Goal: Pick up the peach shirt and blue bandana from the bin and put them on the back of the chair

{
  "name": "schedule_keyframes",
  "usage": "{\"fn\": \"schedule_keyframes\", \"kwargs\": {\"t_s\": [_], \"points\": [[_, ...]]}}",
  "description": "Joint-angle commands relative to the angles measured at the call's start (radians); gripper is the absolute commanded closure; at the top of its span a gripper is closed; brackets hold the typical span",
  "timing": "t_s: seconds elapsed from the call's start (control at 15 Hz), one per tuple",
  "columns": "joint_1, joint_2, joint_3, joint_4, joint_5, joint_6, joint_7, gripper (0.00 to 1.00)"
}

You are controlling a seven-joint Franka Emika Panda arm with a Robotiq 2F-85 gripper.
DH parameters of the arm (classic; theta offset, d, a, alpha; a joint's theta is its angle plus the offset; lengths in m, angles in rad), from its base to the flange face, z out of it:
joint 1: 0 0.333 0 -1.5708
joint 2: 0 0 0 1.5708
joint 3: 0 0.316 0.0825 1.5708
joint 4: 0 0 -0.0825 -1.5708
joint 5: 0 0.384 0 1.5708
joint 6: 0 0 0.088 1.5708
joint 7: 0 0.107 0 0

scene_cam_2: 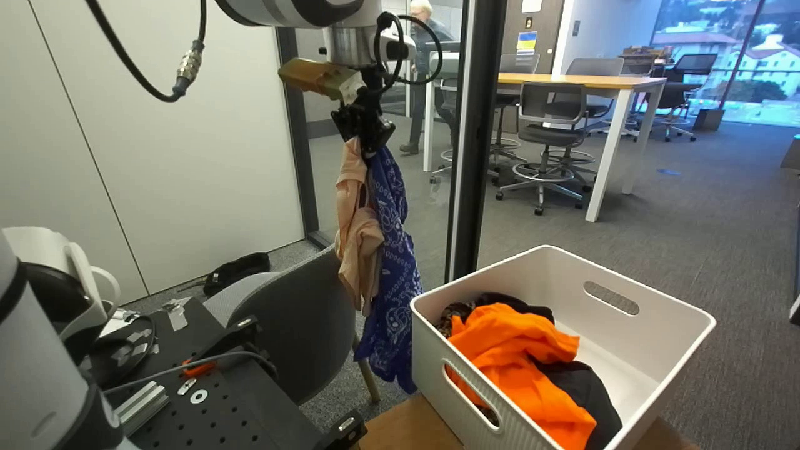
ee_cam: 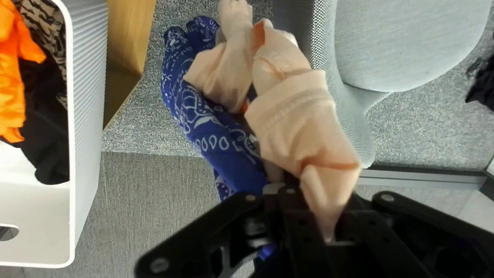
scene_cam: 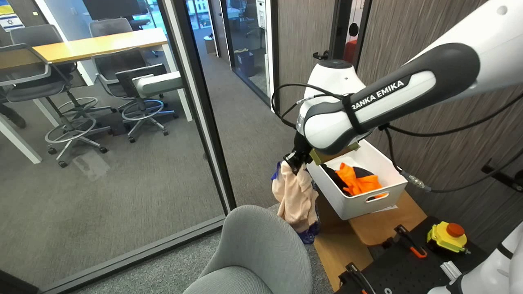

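Gray carpet spreads through an office, and at ten o'clock in an exterior view a wood-topped desk stands among wheeled chairs. Rightward I meet a dark-framed glass wall, then, at six o'clock, the gray upholstered chair, its rounded backrest upright.

At one o'clock from that chair is my tool, clamped on cloth: I hold the peach shirt and the blue bandana together, and both hang toward six o'clock, near the backrest. I cannot tell whether either touches it. In an exterior view the shirt falls on the left and the bandana on the right, reaching lower, close to the white bin.

Between three and four o'clock from my tool, the bin stands on a wooden tabletop; in it an orange cloth lies partly over a black cloth. My arm slants in above, from two o'clock. Farther right, around four o'clock in an exterior view, a yellow box with a red button sits on a black perforated board.

Seen in the wrist view, the bin lies at nine o'clock, both cloths stretch from my tool toward eleven, and the chair fills two o'clock.
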Motion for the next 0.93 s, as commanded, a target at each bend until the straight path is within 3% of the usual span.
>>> {"fn": "schedule_keyframes", "kwargs": {"t_s": [0.0,0.27,0.87], "points": [[0.006,0.023,0.045,0.009,-0.038,0.017,0.046,0.91],[0.04,0.043,0.109,0.019,-0.059,0.001,0.092,0.91],[0.188,0.118,0.292,0.106,-0.143,-0.042,0.236,0.91]]}}
